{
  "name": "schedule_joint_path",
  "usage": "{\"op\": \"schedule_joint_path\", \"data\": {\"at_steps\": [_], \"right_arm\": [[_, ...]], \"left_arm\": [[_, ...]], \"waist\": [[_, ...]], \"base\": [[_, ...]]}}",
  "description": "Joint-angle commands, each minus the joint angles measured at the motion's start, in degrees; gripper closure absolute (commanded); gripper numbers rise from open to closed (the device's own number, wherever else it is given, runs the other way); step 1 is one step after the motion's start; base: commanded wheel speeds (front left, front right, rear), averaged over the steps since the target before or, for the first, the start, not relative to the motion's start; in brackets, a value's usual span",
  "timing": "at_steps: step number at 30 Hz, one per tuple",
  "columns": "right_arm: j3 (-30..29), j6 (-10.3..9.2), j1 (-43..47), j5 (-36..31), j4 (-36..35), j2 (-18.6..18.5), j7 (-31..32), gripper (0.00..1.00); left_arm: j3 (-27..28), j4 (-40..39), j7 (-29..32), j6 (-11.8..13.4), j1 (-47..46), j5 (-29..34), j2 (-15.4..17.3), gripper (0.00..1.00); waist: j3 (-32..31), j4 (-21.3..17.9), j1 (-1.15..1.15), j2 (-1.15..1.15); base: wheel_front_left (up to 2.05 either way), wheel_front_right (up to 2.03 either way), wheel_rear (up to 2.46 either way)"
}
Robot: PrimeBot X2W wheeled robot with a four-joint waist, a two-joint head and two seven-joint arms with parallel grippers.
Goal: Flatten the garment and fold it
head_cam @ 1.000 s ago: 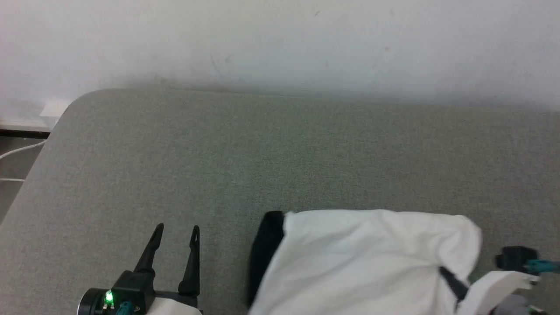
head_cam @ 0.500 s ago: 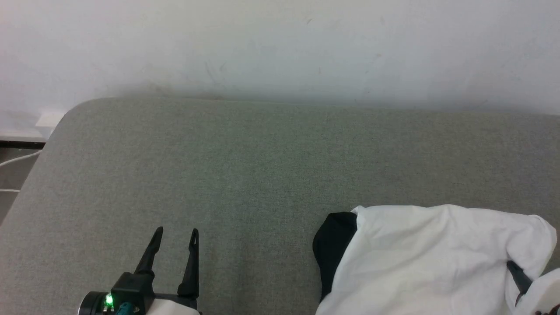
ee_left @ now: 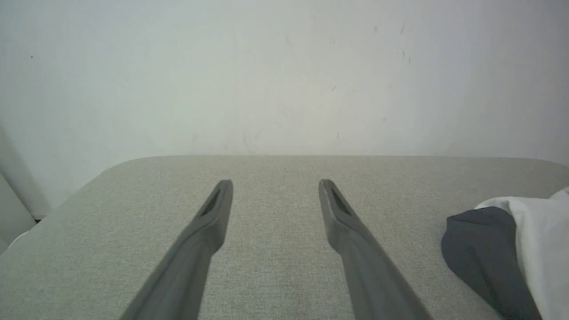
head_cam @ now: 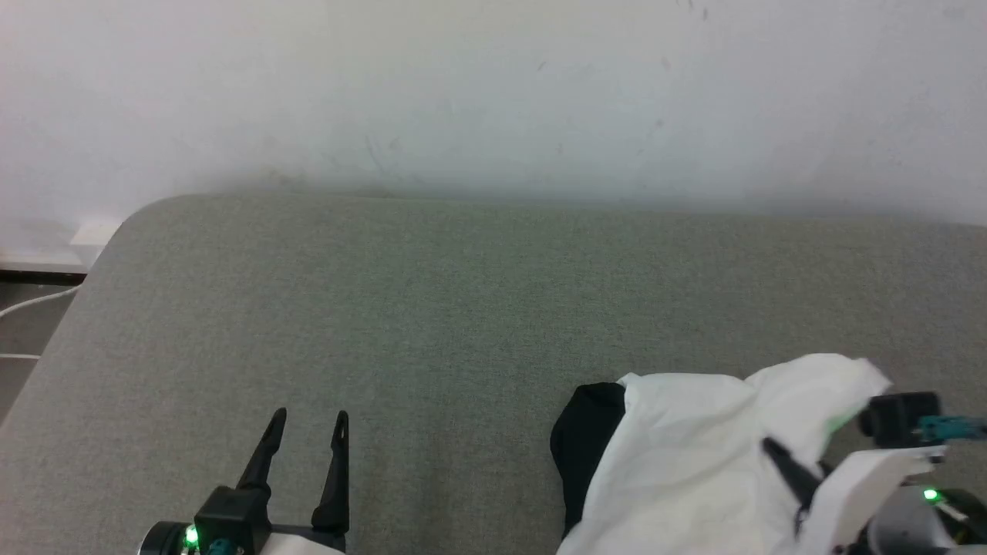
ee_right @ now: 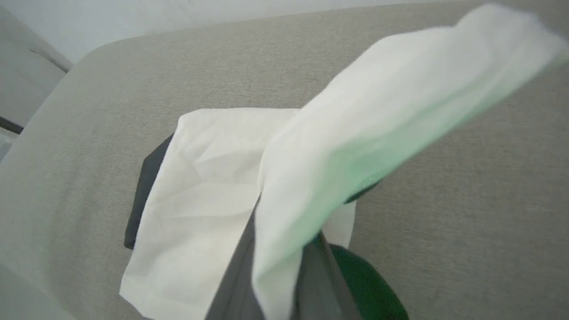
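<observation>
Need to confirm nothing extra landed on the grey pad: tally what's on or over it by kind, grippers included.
Garments: 1, the white and black shirt
Grippers: 2, the left gripper open, the right gripper shut on the shirt
Total: 3

It was a bare indoor room: a grey-green fabric surface (head_cam: 463, 308) met a scuffed white wall (head_cam: 493, 92) beyond the left gripper (head_cam: 310, 416).

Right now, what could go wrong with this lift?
The right end effector is shut on a thin edge of the garment; it may slip out. The left end effector is open, apart from it, so the whole cloth may drag. The black sleeve lies tucked under and may bunch.
</observation>
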Motion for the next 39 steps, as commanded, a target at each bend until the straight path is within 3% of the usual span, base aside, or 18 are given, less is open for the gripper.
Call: {"op": "schedule_joint_path", "data": {"at_steps": [1,11,18,19,20,32,36,39], "right_arm": [[1.22,-0.04,0.18,-0.34,-0.7,1.29,0.86,1.0],[8.26,-0.04,-3.5,-3.21,3.83,7.86,1.83,1.0],[9.63,-0.04,-6.37,-4.43,12.34,9.4,-0.62,1.0],[9.95,-0.04,-6.78,-4.81,13.32,9.5,-1.26,0.64],[10.5,-0.04,-7.15,-5.01,14.11,9.59,-1.86,0.0],[22.51,-0.04,-9.59,-2.64,12.33,10.17,-2.32,0.0],[23.38,-0.04,-10.87,-2.95,9.57,9.97,-3.6,0.0],[23.02,-0.04,-13.1,-5.46,7.17,7.67,-6.96,0.0]], "left_arm": [[0.33,0.06,-0.27,-0.39,0.67,0.58,-0.28,0.0],[0.54,0.25,-0.27,-0.83,0.84,1.09,-0.57,0.0],[0.34,0.79,-0.27,-1.28,0.28,1.34,-0.67,0.0],[0.4,0.85,-0.27,-1.29,0.19,1.35,-0.68,0.0],[0.44,0.88,-0.27,-1.3,0.1,1.35,-0.7,0.0],[0.72,1.55,-0.27,-1.23,-0.1,1.52,-0.95,0.0],[0.58,1.6,-0.27,-1.27,-0.08,1.63,-1.01,0.0],[0.59,1.36,-0.27,-1.21,-0.01,1.59,-1.09,0.0]], "waist": [[-0.32,0.49,0.0,0.0],[-0.56,4.07,0.0,0.0],[0.21,6.59,0.0,0.0],[0.34,6.84,0.0,0.0],[0.46,7.03,0.0,0.0],[0.49,5.48,0.0,0.0],[-0.21,4.06,0.0,0.0],[-0.62,2.85,0.0,0.0]], "base": [[0.0,0.0,0.0],[0.0,0.0,0.0],[0.0,0.0,0.0],[0.0,0.0,0.0],[0.0,0.0,0.0],[0.0,0.0,0.0],[0.0,0.0,0.0],[0.0,0.0,0.0]]}}
